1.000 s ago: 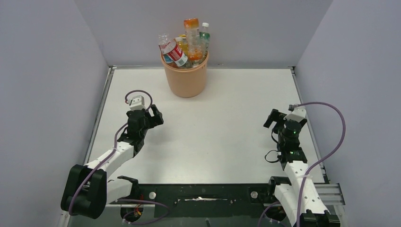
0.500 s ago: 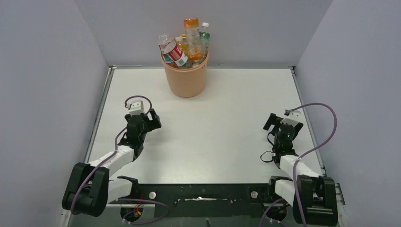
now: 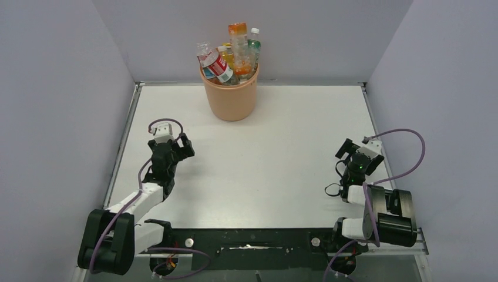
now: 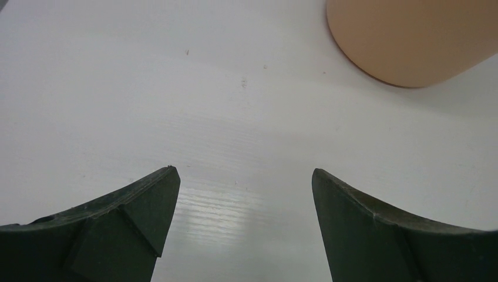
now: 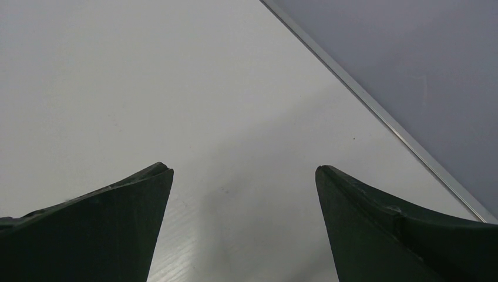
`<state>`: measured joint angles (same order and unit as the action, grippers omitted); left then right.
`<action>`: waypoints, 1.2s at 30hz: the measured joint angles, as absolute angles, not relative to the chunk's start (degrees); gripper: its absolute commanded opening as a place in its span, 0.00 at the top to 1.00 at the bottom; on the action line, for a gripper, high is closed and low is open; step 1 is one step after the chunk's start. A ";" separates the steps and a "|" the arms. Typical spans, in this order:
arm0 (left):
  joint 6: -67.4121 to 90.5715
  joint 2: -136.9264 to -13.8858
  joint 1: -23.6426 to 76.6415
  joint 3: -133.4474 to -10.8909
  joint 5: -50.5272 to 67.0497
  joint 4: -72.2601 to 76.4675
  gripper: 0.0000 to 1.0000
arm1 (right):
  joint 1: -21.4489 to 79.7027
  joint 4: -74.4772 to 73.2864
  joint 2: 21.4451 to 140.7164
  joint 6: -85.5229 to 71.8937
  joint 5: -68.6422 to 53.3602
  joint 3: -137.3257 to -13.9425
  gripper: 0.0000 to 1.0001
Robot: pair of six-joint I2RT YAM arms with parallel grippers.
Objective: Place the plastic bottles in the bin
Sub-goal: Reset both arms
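Note:
The peach-orange bin (image 3: 230, 98) stands at the back middle of the table, and its lower wall (image 4: 411, 41) fills the upper right of the left wrist view. Several plastic bottles (image 3: 230, 56) stick out of its top, among them a red-labelled one (image 3: 216, 64) and an orange-capped one (image 3: 238, 36). My left gripper (image 3: 183, 147) hangs open over the left side of the table, well short of the bin, with nothing between its fingertips (image 4: 244, 173). My right gripper (image 3: 347, 148) is open and empty near the right edge (image 5: 244, 170).
Grey walls enclose the white table (image 3: 270, 153) on three sides. A metal edge strip (image 5: 376, 111) runs close to the right gripper along the right wall. Purple cables (image 3: 405, 158) loop off both arms, whose bases sit at the near edge.
The right gripper has come down lower. The left gripper moved slightly left, the right gripper swung right. Both stayed open.

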<state>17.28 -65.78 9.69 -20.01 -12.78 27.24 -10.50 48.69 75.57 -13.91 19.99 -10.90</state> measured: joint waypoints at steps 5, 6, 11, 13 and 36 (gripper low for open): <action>16.10 -62.72 9.17 -19.18 -12.69 27.35 0.16 | -11.29 55.29 78.52 -13.93 19.94 -10.61 0.02; 15.92 -62.24 9.02 -18.85 -12.67 27.35 0.16 | -11.33 55.88 79.22 -13.89 19.90 -10.61 0.02; 15.38 -61.60 8.60 -18.26 -12.64 27.29 0.16 | -11.03 58.87 81.21 -12.27 18.35 -10.44 0.02; 15.27 -61.63 8.29 -18.24 -12.64 27.29 0.16 | -10.57 61.58 81.91 -11.25 17.28 -9.58 0.02; 15.29 -68.12 -2.68 -14.46 -5.37 38.92 0.16 | -7.81 65.98 87.29 -1.69 2.68 -11.46 0.02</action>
<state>15.29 -68.12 -2.68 -14.46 -5.37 38.92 -7.81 65.98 87.29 -1.69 2.68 -11.46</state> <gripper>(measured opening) 0.840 0.978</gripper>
